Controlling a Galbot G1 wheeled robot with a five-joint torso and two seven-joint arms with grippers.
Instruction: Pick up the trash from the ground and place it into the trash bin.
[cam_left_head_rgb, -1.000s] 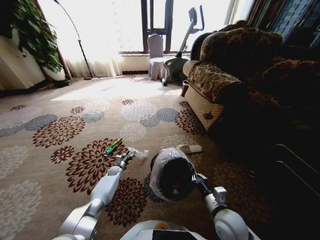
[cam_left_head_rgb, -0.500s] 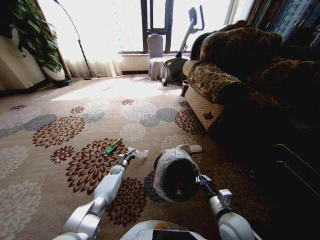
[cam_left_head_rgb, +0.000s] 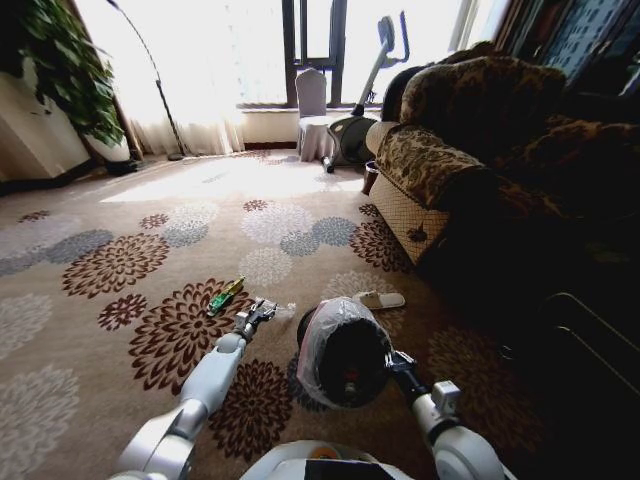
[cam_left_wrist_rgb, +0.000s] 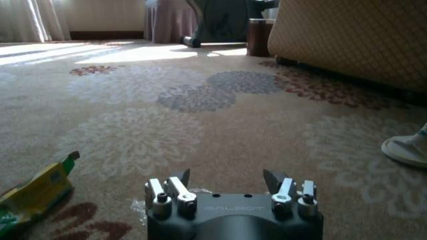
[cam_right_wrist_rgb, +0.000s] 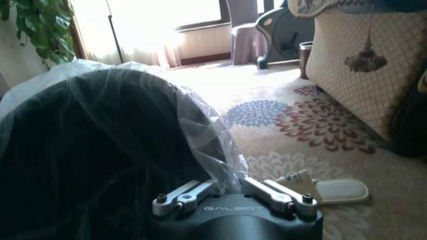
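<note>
Trash is not all cleared yet: a green foil wrapper (cam_left_head_rgb: 225, 295) lies on the carpet (cam_left_head_rgb: 120, 330) beyond the trash bin (cam_left_head_rgb: 343, 352), off to its left, and a scrap of clear film (cam_left_head_rgb: 283, 309) lies close beside the bin. The left gripper (cam_left_head_rgb: 252, 318) hangs low just left of the bin, right by the film, jaws spread and holding nothing. The right gripper (cam_right_wrist_rgb: 230, 189) has its jaws pinching the bin's lined rim, tipping the mouth toward the robot. Something small shows inside the bin, so judging by that, part is done and two pieces remain.

Window glare (cam_left_head_rgb: 200, 50) — dim, shadowed sofa (cam_left_head_rgb: 480, 150).
</note>
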